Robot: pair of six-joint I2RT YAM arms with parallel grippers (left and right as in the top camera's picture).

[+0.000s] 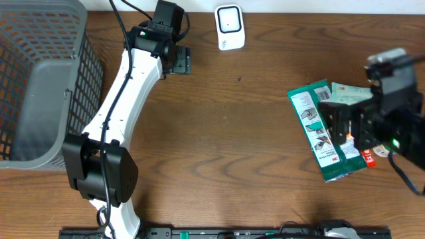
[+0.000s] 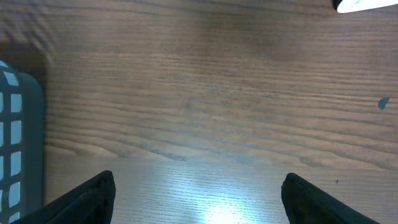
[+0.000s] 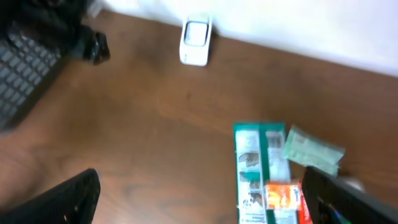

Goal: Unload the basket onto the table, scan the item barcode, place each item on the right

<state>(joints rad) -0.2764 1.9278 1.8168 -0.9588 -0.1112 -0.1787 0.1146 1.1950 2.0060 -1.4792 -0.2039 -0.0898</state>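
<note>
My right claw (image 1: 350,125) gapes empty over the flat green rectangular packet (image 1: 313,126), well right of the rounded white scanner (image 1: 230,26). My left claw (image 2: 196,199), also spread, hovers near its left above the grained wooden table (image 1: 219,133).

Left arm (image 1: 126,86): long white shell, black joint housings at both ends. Carries a thin black cable (image 1: 114,96) along its length. Right arm (image 1: 392,113): black and boxy, grey block on top, small green light (image 1: 396,143). Left gripper (image 2: 199,199), right gripper (image 3: 205,202): matte black wedge-shaped fingers.
</note>
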